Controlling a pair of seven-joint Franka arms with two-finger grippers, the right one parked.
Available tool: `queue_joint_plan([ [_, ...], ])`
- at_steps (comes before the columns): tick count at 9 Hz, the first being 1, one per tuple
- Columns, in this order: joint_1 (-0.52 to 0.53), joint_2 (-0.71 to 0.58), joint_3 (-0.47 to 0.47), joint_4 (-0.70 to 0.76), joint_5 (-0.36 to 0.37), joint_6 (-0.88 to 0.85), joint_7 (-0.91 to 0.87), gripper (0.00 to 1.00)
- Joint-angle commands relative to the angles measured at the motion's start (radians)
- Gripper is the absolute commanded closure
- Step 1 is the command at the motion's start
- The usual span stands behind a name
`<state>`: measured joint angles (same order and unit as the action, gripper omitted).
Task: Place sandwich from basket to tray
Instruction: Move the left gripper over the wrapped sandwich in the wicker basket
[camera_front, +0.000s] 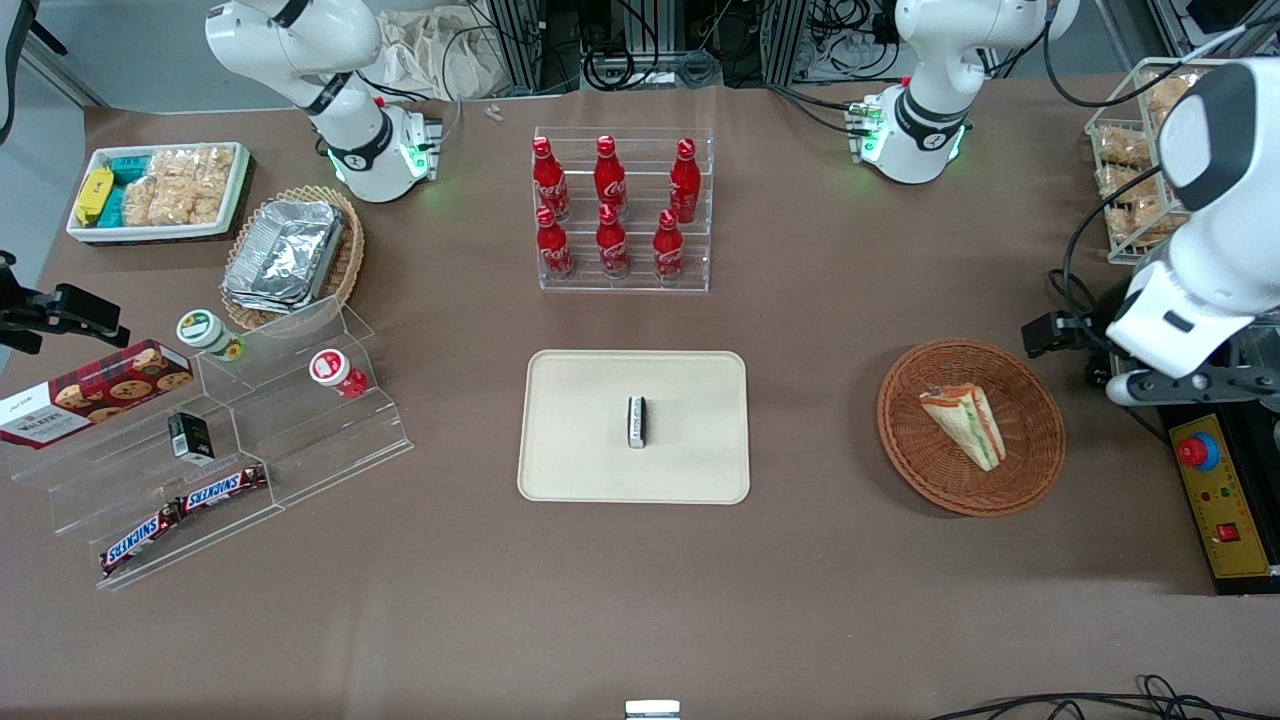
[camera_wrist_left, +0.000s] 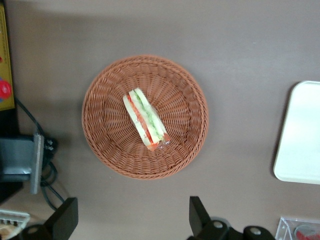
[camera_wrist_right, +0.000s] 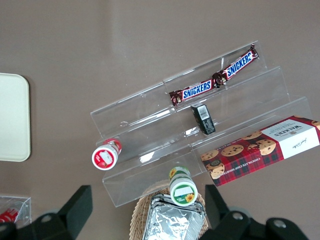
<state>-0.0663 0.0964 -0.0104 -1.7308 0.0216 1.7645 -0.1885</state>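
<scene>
Woven reddish-brown wicker forms the round basket (camera_front: 970, 428), which stands on the brown tabletop (camera_front: 820, 560) toward the working arm's end. Inside it lies the sandwich (camera_front: 965, 424), a triangular wedge on its side near the basket's middle, with green, orange and red filling showing along the cut edge. The cream-beige tray (camera_front: 600, 470) sits at the middle of the tabletop, well apart from the basket; on it rests only a small dark block with a white label (camera_front: 636, 421).

Step in hand, as judged: the approach before the grasp. In the left wrist view the gripper (camera_wrist_left: 134, 220) hangs high above the basket (camera_wrist_left: 145, 116) with its two fingers (camera_wrist_left: 65, 217) spread wide and nothing between them; the sandwich (camera_wrist_left: 145, 119) lies untouched below. The next move calls for a descent that centres the fingers over the wedge, a wrist turn so that they close across the two bread faces, and a light closure, since the bread looks soft. The sandwich must then clear the basket's rim before travel to a bare part of the tray.

Other containers: a clear acrylic rack holds six red Coca-Cola bottles (camera_front: 612, 208); a tan wicker basket holds foil containers (camera_front: 285, 252); a white tray holds snack packs (camera_front: 160, 188).
</scene>
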Motion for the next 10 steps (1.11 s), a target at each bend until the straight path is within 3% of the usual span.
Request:
queue_joint_plan([
  [1, -0.001, -0.008, 0.001, -0.123, 0.014, 0.073, -0.174, 0.00],
  [3, -0.001, 0.055, 0.001, -0.148, 0.008, 0.148, -0.351, 0.00],
  [6, 0.002, 0.118, 0.001, -0.246, 0.008, 0.329, -0.480, 0.00],
  [10, 0.028, 0.207, 0.004, -0.326, 0.009, 0.494, -0.502, 0.00],
])
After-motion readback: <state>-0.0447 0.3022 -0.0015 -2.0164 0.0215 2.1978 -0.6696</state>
